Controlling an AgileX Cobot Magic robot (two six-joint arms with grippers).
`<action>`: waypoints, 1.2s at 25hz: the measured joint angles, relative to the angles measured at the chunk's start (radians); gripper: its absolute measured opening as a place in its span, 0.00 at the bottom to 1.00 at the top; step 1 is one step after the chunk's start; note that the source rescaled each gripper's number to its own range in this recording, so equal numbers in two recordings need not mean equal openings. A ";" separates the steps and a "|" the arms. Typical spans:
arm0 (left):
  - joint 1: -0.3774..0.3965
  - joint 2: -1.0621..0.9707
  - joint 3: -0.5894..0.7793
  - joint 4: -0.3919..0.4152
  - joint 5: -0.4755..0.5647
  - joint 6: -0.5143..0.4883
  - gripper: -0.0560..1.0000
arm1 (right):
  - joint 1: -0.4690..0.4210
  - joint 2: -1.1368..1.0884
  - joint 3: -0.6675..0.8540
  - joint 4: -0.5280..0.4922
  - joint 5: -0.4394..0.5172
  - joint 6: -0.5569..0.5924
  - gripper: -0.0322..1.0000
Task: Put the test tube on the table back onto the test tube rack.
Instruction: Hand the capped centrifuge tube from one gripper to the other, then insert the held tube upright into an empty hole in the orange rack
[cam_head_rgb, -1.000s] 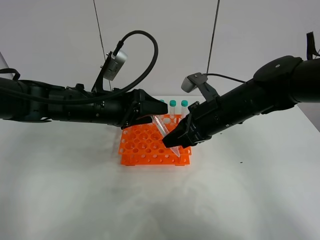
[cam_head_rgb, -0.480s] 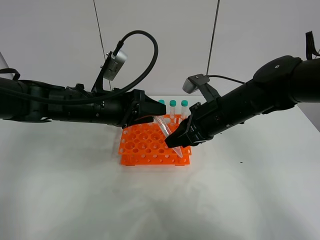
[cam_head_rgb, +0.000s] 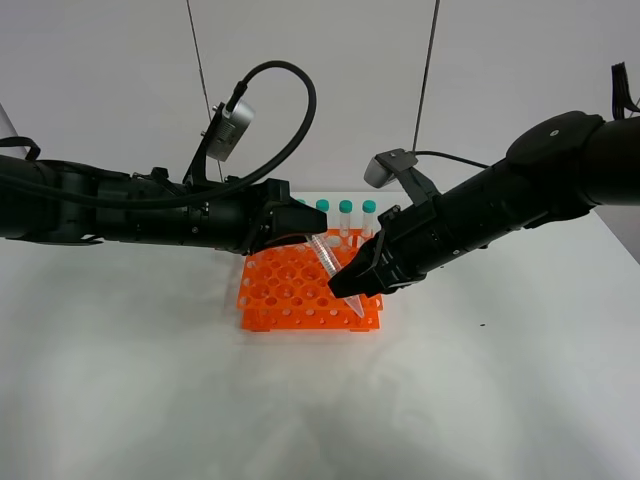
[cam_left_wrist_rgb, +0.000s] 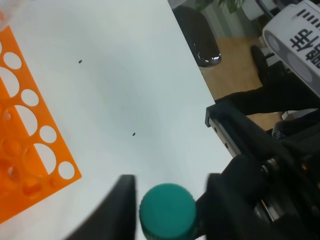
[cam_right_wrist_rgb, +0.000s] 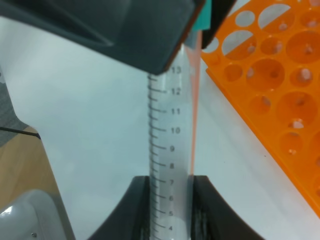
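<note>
Left to right: the left gripper (cam_head_rgb: 298, 232) reaches in well above the table (cam_head_rgb: 150, 400) to the upper end of the test tube (cam_head_rgb: 323, 253), its jaws drawn narrow on either side of the teal cap (cam_left_wrist_rgb: 167, 211). The left wrist view shows one finger against the cap and the other just beside it, and it cannot be told whether they are pinching it. The tube hangs tilted in the air over the test tube rack (cam_head_rgb: 285, 292), cap up toward the left gripper and conical tip slanting down toward the rack's front right corner; whether the tip touches the orange plastic cannot be made out. Three more capped tubes (cam_head_rgb: 345, 212) stand upright in the rack's back row. On the right, the right gripper (cam_head_rgb: 347, 284) is clamped on the tube's lower body, the graduated wall running up from between its fingers (cam_right_wrist_rgb: 140, 210) in the right wrist view.

The tube looks empty, so it should be light, and stiff enough to hold its line when gripped at one end. Its smooth clear wall is likely to slip or swivel in a pinch. The cap, or the wall just under it, seems the surer place to take hold, since that leaves the tip free to drop into a hole, and a firm squeeze there should do it no harm
</note>
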 joint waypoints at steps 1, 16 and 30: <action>0.000 0.000 0.000 0.000 -0.002 0.000 0.08 | 0.000 0.000 0.000 0.000 0.000 -0.001 0.06; 0.000 0.001 0.000 -0.007 -0.005 -0.006 0.05 | 0.001 0.000 0.000 0.009 -0.060 0.020 0.92; 0.000 0.001 0.000 -0.007 -0.005 -0.016 0.05 | 0.001 -0.063 -0.310 -0.667 0.239 0.787 1.00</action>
